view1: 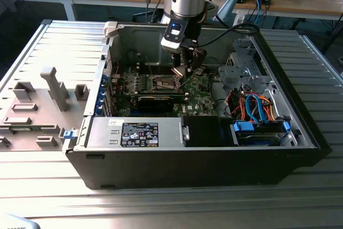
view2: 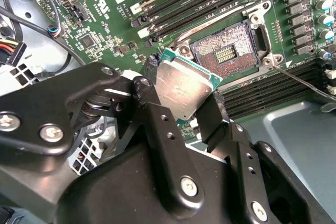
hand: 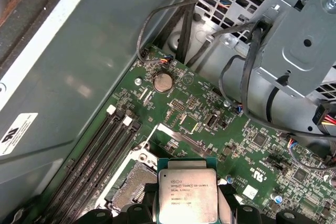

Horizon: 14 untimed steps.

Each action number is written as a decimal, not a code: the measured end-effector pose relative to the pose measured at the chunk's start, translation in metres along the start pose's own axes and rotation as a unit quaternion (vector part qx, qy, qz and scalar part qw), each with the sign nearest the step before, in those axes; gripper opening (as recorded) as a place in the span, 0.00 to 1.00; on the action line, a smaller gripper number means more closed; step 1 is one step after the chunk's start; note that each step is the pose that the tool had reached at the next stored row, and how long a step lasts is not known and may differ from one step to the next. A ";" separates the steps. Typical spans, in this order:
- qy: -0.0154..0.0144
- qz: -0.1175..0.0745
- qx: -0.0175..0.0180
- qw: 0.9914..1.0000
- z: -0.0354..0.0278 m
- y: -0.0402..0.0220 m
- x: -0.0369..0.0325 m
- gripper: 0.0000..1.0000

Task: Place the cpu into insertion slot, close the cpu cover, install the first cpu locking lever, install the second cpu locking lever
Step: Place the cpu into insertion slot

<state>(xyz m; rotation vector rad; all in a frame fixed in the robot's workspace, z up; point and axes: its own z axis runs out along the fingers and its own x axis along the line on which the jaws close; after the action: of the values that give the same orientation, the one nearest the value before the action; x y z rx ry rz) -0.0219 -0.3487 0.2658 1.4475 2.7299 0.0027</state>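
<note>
two black fingers (view2: 157,124) grip the flat silvery-grey cpu (view2: 184,90) near the exposed insertion slot (view2: 228,45).

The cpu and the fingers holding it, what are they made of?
The cpu looks metal-topped: dull silver sheen, with a green board edge. The fingers look like matte black metal or hard plastic, with screws set in; I cannot tell which.

Print on the cpu (hand: 188,196) is partly legible; on the case sticker (hand: 17,132) it is illegible.
</note>
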 end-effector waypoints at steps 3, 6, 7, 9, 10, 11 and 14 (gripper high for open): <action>0.000 0.002 0.000 1.000 0.0000 0.0000 0.0000 0.54; 0.000 0.004 0.000 1.000 0.0000 0.0000 0.0000 0.54; 0.000 0.004 0.000 1.000 0.0000 0.0000 0.0000 0.54; 0.000 0.005 0.000 1.000 0.0000 0.0000 0.0000 0.54; 0.000 0.005 0.000 1.000 0.0000 0.0000 0.0000 0.54; 0.000 0.005 0.000 1.000 0.0000 0.0000 0.0000 0.54; 0.000 0.006 0.000 1.000 0.0000 0.0000 0.0000 0.54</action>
<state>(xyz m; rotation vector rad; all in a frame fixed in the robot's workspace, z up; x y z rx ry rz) -0.0219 -0.3487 0.2658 1.4648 2.7207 0.0021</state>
